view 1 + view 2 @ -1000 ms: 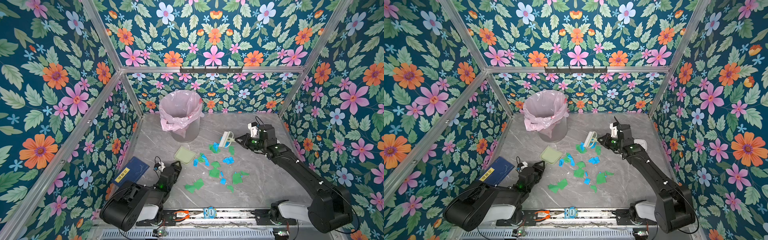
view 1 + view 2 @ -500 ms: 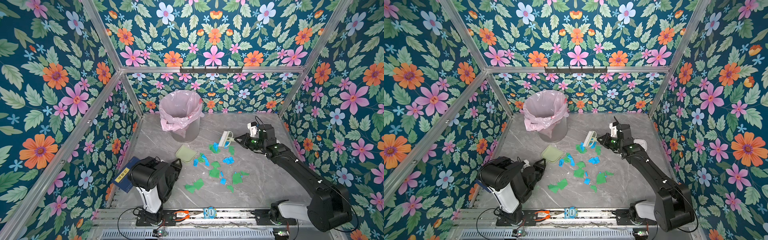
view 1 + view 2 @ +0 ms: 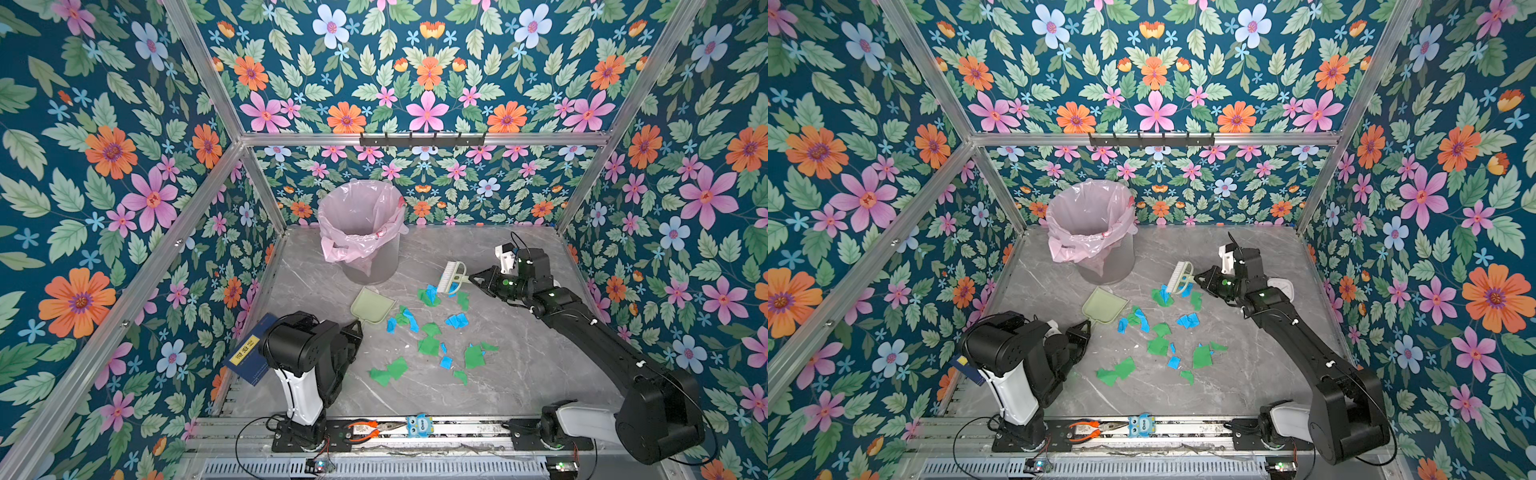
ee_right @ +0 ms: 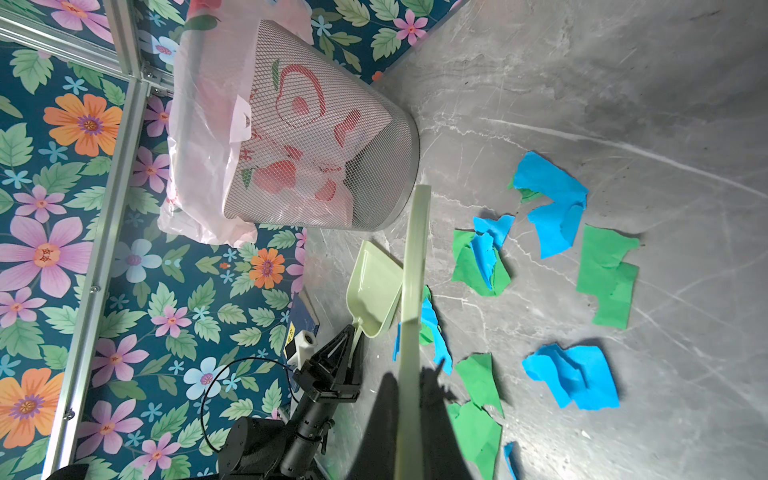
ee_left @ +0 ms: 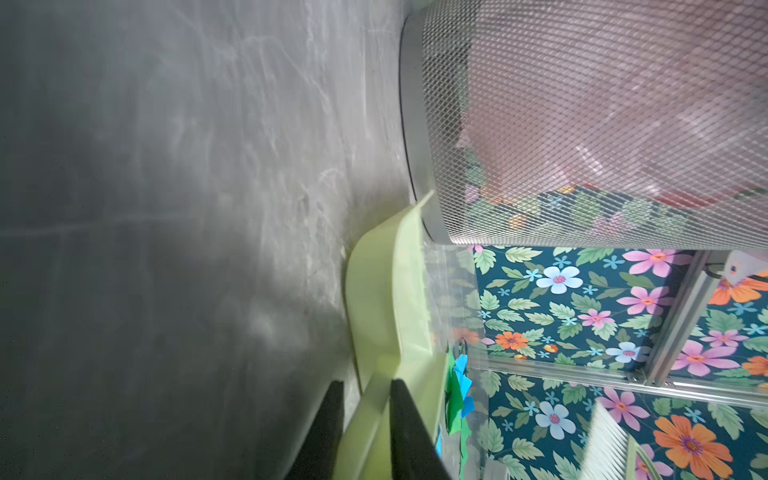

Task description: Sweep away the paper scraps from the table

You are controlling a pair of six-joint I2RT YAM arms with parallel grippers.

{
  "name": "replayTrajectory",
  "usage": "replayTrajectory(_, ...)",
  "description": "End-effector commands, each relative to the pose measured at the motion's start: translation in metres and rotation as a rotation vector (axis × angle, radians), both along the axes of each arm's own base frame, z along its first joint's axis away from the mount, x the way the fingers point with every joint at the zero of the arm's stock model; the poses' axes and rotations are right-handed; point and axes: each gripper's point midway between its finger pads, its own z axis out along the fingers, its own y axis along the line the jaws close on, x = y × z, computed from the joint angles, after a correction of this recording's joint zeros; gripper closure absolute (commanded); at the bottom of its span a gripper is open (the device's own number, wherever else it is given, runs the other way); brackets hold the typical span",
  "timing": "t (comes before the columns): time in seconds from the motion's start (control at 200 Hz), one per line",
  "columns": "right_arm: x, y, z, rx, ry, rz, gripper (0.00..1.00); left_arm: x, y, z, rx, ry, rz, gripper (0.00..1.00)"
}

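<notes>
The left fingers (image 5: 405, 432) are clamping the dustpan (image 3: 372, 305) handle, the right fingers (image 4: 382, 424) the brush (image 3: 451, 276). Paper scraps (image 3: 430, 345) are lying scattered on the counter (image 3: 519, 374) between them. The pan's mouth is seemingly facing away, so strokes are risking pushing scraps past it.

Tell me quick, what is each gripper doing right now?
Left gripper: shut on the dustpan.
Right gripper: shut on the brush.
</notes>
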Motion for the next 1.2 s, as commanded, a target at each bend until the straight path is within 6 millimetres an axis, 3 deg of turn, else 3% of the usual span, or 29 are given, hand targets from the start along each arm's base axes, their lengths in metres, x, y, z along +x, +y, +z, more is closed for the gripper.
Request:
replayTrajectory(0.0, -0.001, 0.0, 0.005, 0.001, -0.018, 0.003, 1.0, -0.056, 0.024, -0.035, 0.075, 0.161, -0.002, 0.9)
replayTrajectory(0.215, -0.002, -0.001, 0.008, 0.002, -0.027, 0.002, 1.0, -0.052, 0.019, -0.026, 0.045, 0.128, -0.018, 1.0)
replayTrajectory(0.685, -0.006, -0.015, 0.005, -0.118, 0.002, -0.031, 1.0, -0.041, -0.006, 0.019, 0.007, -0.03, -0.146, 1.0)
replayTrajectory(0.845, -0.009, -0.024, 0.01, -0.195, 0.005, -0.037, 1.0, -0.029, -0.033, 0.052, 0.067, -0.057, -0.297, 1.0)
replayTrajectory(0.91, -0.011, -0.027, 0.012, -0.224, 0.005, -0.031, 1.0, -0.028, -0.032, 0.068, 0.187, -0.012, -0.325, 1.0)
replayTrajectory(1.02, -0.018, -0.028, 0.01, -0.247, 0.018, -0.004, 1.0, -0.034, -0.023, 0.113, 0.275, -0.023, -0.351, 1.0)
replayTrajectory(1.195, -0.037, -0.017, 0.007, -0.243, 0.052, 0.088, 1.0, -0.046, -0.042, 0.138, 0.226, 0.003, -0.487, 1.0)
